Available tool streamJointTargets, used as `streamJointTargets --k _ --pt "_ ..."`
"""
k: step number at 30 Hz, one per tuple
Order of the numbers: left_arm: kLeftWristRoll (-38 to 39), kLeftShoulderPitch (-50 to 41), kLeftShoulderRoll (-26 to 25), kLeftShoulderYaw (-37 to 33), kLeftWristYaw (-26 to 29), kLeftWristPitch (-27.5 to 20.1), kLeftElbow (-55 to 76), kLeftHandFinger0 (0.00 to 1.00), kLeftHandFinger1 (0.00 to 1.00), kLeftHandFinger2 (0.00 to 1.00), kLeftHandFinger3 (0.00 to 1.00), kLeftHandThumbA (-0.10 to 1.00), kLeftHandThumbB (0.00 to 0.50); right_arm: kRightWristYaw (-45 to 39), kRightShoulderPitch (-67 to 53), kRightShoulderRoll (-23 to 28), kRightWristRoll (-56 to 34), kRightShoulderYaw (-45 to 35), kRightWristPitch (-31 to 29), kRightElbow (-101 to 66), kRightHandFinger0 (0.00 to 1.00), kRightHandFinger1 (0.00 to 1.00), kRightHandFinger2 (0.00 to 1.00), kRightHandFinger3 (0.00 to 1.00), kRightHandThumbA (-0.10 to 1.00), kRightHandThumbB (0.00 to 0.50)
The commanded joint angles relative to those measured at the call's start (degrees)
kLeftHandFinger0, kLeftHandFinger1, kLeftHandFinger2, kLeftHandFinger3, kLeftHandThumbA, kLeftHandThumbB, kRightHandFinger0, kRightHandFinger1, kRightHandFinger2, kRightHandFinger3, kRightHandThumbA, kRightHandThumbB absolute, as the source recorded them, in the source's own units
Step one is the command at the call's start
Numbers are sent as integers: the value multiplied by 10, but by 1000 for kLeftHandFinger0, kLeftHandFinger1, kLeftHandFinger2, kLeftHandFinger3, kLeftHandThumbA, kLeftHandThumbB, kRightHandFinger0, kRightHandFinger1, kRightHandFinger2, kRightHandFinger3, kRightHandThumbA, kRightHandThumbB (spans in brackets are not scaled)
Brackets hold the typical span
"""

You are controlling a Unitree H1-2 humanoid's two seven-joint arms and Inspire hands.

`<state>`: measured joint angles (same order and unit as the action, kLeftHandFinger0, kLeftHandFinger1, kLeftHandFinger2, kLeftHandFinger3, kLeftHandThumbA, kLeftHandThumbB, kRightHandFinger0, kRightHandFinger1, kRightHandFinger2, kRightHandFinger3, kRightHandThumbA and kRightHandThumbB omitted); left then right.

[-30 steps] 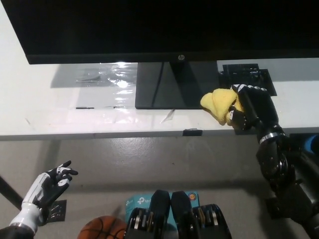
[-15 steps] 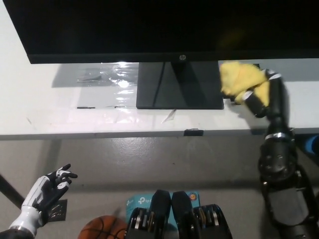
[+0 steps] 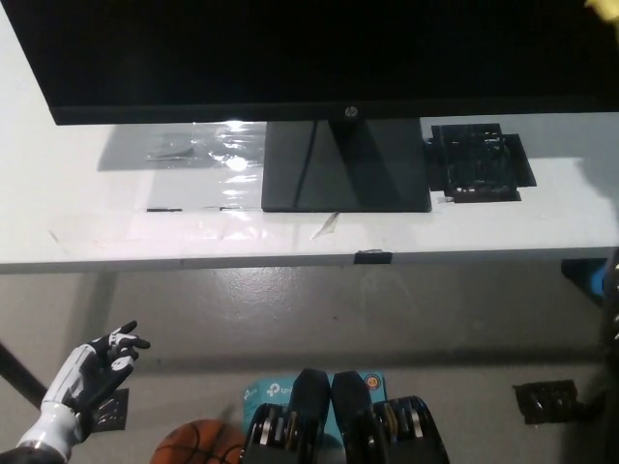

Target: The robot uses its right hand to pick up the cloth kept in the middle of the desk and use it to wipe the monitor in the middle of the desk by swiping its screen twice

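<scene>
**Cloth up at the screen's top right**

The monitor (image 3: 290, 48) stands on the worktop (image 3: 87, 213). My right robot hand has left view, so its grip I cannot tell; 1 yellow scrap of cloth (image 3: 602, 8) shows top right. Swipe 1 looks due. Left robot hand (image 3: 92, 372) rests low, fingers apart.

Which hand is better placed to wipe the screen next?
Right, probably: the yellow cloth shows at the monitor's upper right corner, while the left hand hangs open and empty below the desk.
</scene>
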<state>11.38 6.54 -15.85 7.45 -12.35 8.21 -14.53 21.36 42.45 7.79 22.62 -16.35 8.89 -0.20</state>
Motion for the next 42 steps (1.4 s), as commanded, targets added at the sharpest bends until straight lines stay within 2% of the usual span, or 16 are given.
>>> streamJointTargets --k 1,7,9,10,13,15,16,18,19,20,21,25,28,32,36,42 --pt "-1 1 -13 3 -5 -14 8 1000 960 1000 1000 317 49 50 70 31 37 -13 39 -11 0 0 242 147 -100 195" --pt "-12 4 -13 0 1 -12 13 991 945 1000 1000 343 52 73 108 59 105 42 54 57 0 0 227 34 -100 225" --pt "-7 1 -11 1 -1 -9 18 1000 961 1000 1000 325 33 64 137 74 152 104 61 133 0 0 199 203 -100 200" --pt "-7 0 -10 0 -1 -8 20 1000 962 1000 1000 323 32 63 142 80 157 118 63 147 0 0 189 206 -100 156" --pt "-4 1 -9 2 -1 -6 20 1000 964 1000 1000 306 22 80 183 96 195 193 43 273 0 0 199 2 -100 201" --pt "-4 3 -10 2 -1 -5 21 1000 963 1000 1000 303 23 90 187 101 190 204 42 283 0 0 202 0 -100 200" --pt "-5 3 -11 1 -1 -4 20 1000 955 1000 1000 307 20 91 200 103 207 240 24 334 0 0 195 95 -100 256" --pt "-7 1 -12 1 -1 -3 24 1000 953 1000 1000 302 10 98 208 103 217 268 28 366 0 0 119 234 -100 266" --pt "-6 1 -12 1 -1 -4 24 1000 953 1000 1000 300 10 107 213 102 220 280 28 382 0 0 49 252 -100 259" --pt "-2 3 -9 3 -1 -2 22 1000 952 996 1000 291 21 119 215 92 221 297 18 412 0 0 16 158 -100 222" --pt "-7 3 -11 0 -1 -7 20 985 942 994 1000 317 29 117 220 86 233 320 22 438 0 0 21 32 -100 169" --pt "-9 -5 -8 -2 -3 -17 20 1000 934 987 1000 332 22 113 218 79 239 360 35 475 0 0 258 15 -100 189" --pt "-6 -7 -10 -1 -6 -19 19 1000 936 981 1000 313 11 125 219 78 240 379 37 498 0 16 375 106 -100 217" --pt "-4 -7 -11 0 -5 -14 22 990 934 982 1000 288 5 130 224 70 225 386 26 521 0 37 423 213 -100 208" --pt "-5 -11 -10 -2 -5 -5 31 1000 946 1000 1000 289 27 130 223 61 235 402 33 524 0 0 362 19 -100 206" --pt "-9 -10 -8 -6 -5 -12 24 991 939 982 1000 272 3 113 230 11 222 404 56 526 0 12 407 108 -100 109"
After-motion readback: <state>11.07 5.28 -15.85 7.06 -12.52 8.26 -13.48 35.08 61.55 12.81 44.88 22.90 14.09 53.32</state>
